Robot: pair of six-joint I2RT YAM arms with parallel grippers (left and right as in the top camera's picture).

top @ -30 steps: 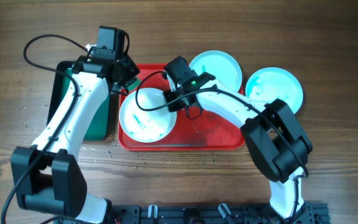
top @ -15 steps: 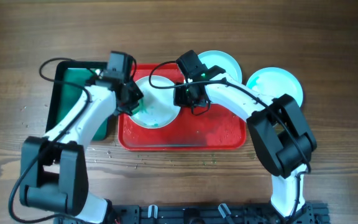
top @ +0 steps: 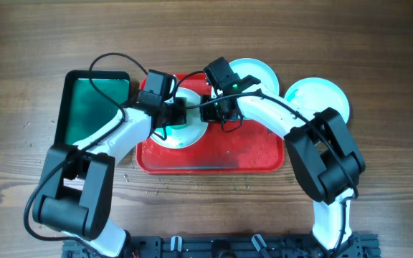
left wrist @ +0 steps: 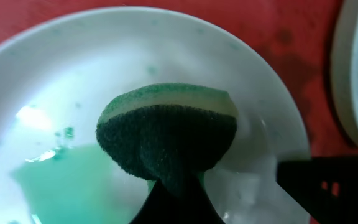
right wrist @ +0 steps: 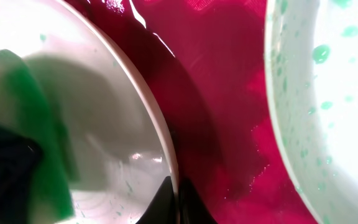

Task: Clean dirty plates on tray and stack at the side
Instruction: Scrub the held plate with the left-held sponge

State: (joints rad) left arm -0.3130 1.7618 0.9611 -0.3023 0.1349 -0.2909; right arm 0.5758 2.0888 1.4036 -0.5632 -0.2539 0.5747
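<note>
— What does the left gripper [left wrist: 174, 198] have hold of?

— A sponge [left wrist: 166, 134], green with a dark scouring face, pinched tight between the jaws. The smeared plate [left wrist: 73, 68] lies directly beneath it, with teal liquid pooled off to one side. Whether the sponge touches the surface cannot be told.

— And the right gripper [right wrist: 176, 198]?

— It is closed narrowly on that same plate's rim, one finger inside and one outside. The plate's bowl spreads from it toward the left gripper, which sits close across the plate.

— What lies around them?

— The red tray [top: 242, 154] is under both. The second plate [right wrist: 316, 93], flecked with green, lies just beside the right gripper on its outer side. The third plate [top: 317, 100] rests farther out on the table [top: 378, 43], off the tray. A green tray [top: 95, 107] lies beyond the left arm.
</note>
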